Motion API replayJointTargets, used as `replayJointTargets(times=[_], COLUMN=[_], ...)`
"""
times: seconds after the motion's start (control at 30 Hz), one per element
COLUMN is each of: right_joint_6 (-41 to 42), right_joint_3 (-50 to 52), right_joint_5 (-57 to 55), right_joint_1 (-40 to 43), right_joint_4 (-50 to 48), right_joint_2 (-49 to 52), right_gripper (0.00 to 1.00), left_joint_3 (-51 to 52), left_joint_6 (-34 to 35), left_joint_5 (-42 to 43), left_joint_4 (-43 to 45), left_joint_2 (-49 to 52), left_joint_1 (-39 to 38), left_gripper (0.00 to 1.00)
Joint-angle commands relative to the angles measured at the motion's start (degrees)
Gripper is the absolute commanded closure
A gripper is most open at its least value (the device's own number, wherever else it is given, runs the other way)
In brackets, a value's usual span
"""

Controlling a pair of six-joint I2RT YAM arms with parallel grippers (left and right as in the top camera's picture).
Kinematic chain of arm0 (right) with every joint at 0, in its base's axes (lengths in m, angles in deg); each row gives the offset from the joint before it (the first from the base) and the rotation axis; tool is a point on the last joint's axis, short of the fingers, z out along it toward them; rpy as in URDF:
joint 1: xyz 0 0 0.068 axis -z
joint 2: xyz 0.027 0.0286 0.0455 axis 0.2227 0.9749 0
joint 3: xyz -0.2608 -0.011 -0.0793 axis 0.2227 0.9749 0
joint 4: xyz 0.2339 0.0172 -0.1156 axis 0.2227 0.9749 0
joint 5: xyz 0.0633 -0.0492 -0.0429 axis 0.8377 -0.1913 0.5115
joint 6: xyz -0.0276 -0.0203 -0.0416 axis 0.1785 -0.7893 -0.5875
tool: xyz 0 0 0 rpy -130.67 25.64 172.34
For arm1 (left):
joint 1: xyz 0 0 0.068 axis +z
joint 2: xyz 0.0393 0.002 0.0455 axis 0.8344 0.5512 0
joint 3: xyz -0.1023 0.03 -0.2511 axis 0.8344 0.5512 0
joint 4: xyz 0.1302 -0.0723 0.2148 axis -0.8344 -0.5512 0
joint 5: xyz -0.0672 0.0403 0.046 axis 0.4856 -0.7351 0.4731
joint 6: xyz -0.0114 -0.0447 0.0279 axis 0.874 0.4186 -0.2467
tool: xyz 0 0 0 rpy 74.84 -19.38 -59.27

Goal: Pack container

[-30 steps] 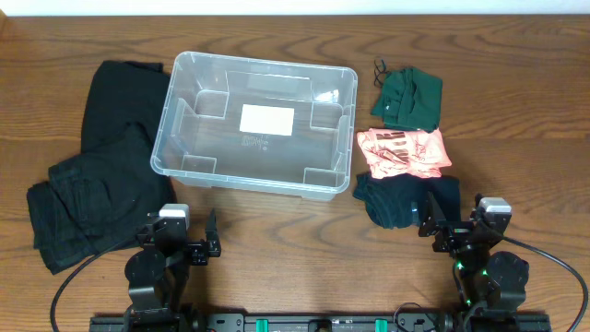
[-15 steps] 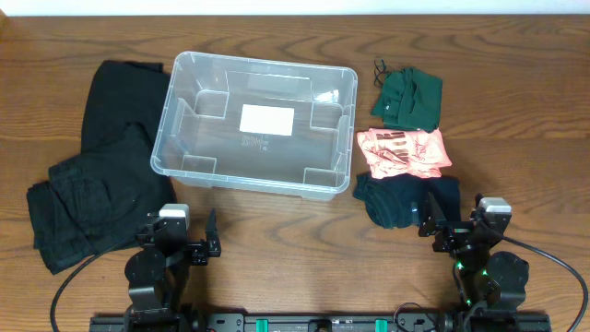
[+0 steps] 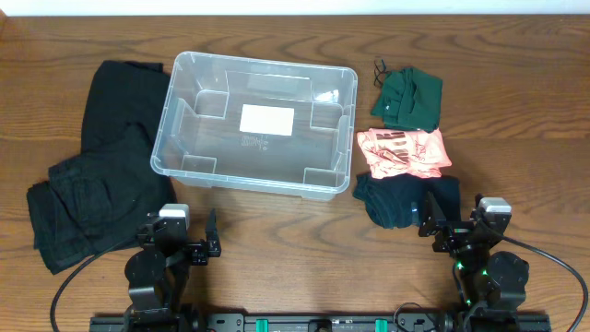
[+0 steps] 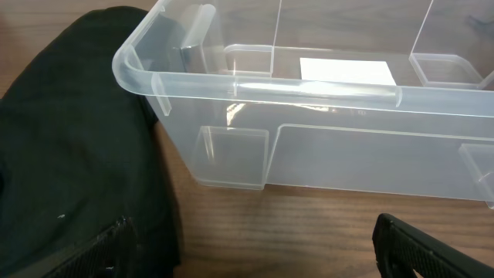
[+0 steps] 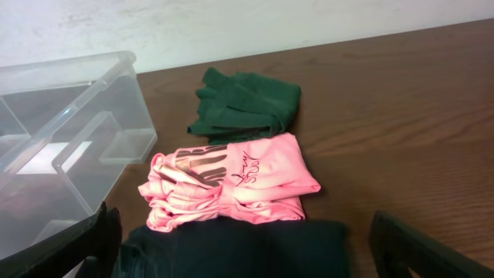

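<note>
The clear plastic container (image 3: 189, 69) sits empty at the table's middle, a white label (image 3: 267, 119) on its bottom; it also shows in the left wrist view (image 4: 324, 96) and in the right wrist view (image 5: 69, 100). Right of it lie a folded green garment (image 3: 410, 97), a pink garment (image 3: 403, 152) and a dark navy garment (image 3: 401, 200). Black clothes (image 3: 92, 166) lie left of it. My left gripper (image 3: 189, 247) is open and empty near the front edge. My right gripper (image 3: 454, 231) is open and empty just in front of the navy garment (image 5: 231, 251).
Both arms rest at the table's front edge. Bare wood lies between the container and the left gripper (image 4: 255, 251). The black clothes reach under the left finger in the left wrist view (image 4: 69, 154). A pale wall stands behind the table.
</note>
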Motion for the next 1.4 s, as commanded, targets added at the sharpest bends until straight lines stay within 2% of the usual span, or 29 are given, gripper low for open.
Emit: replayJointTargets(times=[0.0,0.1,0.2,0.37,0.47,0.57,0.77,0.9,1.0,1.1,1.13,1.23,1.27,1.3,1.37], right_joint_6=[0.4,0.4,0.4,0.4,0.4,0.4,0.4,0.4,0.4,0.4,0.4,0.4,0.4,0.4,0.4], right_joint_3=[0.1,0.1,0.1,0.1,0.1,0.1,0.1,0.1,0.1,0.1,0.1,0.1,0.1,0.1,0.1], right_joint_5=[-0.3,-0.3,-0.3,-0.3,-0.3,-0.3,-0.3,-0.3,-0.3,-0.3,-0.3,-0.3,-0.3,-0.3,-0.3], right_joint_1=[-0.8,-0.8,-0.8,-0.8,-0.8,-0.8,-0.8,-0.8,-0.8,-0.8,-0.8,-0.8,-0.8,-0.8,-0.8], right_joint_4=[0.1,0.1,0.1,0.1,0.0,0.1,0.0,0.1,0.1,0.1,0.1,0.1,0.0,0.1,0.1], right_joint_2=[-0.3,-0.3,-0.3,-0.3,-0.3,-0.3,-0.3,-0.3,-0.3,-0.3,-0.3,-0.3,-0.3,-0.3,-0.3], right_gripper=[0.01,0.01,0.01,0.01,0.01,0.01,0.01,0.01,0.01,0.01,0.01,0.01,0.01,0.01,0.01], left_joint_3=[1.0,1.0,0.8,-4.9,-10.8,-19.3,-43.5,-61.2,-69.7,-72.3,-72.3,-72.3,-72.3,-72.1,-71.8], left_joint_6=[0.5,0.6,3.5,17.5,19.5,21.2,20.6,13.1,10.0,10.3,14.2,37.3,42.2,46.6,49.4], left_joint_5=[0.4,0.6,0.0,-5.5,-7.7,-11.2,-22.5,-26.6,-27.0,-27.3,-28.5,-35.2,-35.5,-35.2,-31.5], left_joint_4=[0.3,0.4,1.5,2.0,1.9,-0.5,-12.3,-17.6,-19.9,-22.8,-24.0,-34.0,-37.2,-40.2,-43.5], left_joint_2=[-0.4,-0.4,-0.4,0.9,5.2,13.6,38.4,53.4,60.4,63.6,64.0,64.8,64.9,65.0,64.9], left_joint_1=[-0.1,-0.1,0.0,0.0,0.0,0.0,0.0,0.0,0.0,0.6,1.4,7.2,9.9,13.2,19.3], left_gripper=[0.02,0.02,0.02,0.02,0.02,0.02,0.02,0.02,0.02,0.02,0.02,0.02,0.02,0.02,0.02])
